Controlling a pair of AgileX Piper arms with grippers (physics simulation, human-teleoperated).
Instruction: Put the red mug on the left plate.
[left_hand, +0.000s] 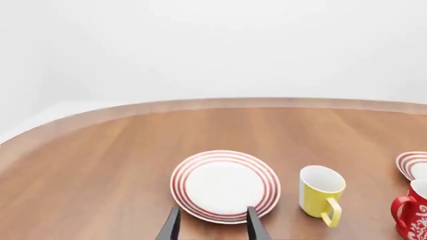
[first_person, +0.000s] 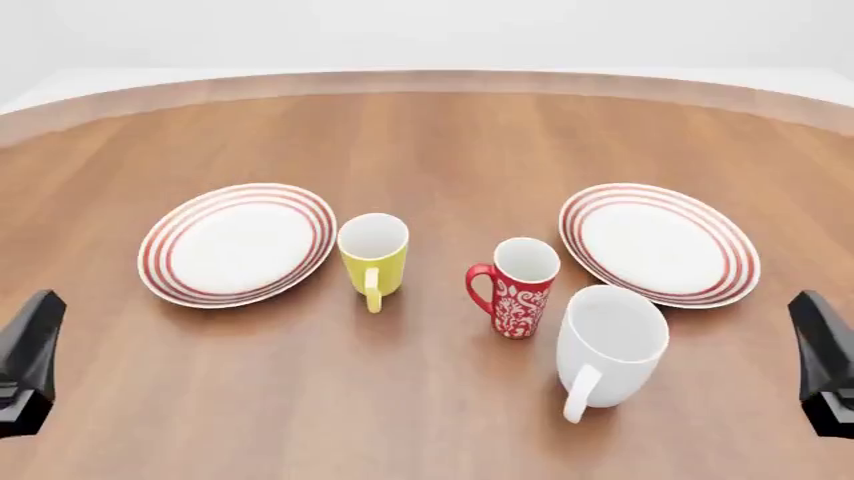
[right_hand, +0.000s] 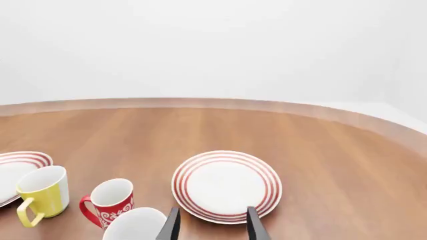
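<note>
Both arms sat low at the near edge of the table (first_person: 441, 140), one at each side, pointing forward. The left gripper (left_hand: 213, 225) held its two dark fingers (left_hand: 172, 226) apart with only air between them, gripping nothing. The right gripper (right_hand: 212, 224) was spread the same way and was likewise empty.

The left plate (first_person: 238, 243) lay flat just ahead of the left gripper, its near rim showing between the fingertips in the left wrist view. The red mug (first_person: 514, 287) stood upright well off to that gripper's right and somewhat ahead, handle turned toward the arms' left side. A yellow mug (first_person: 372, 258) stood between the left plate and the red mug, just beside the plate's right rim.

From the right gripper, the red mug was ahead and to the left, with a white mug (first_person: 607, 348) nearer, close beside it. The right plate (first_person: 659, 243) lay directly ahead of the right gripper.
</note>
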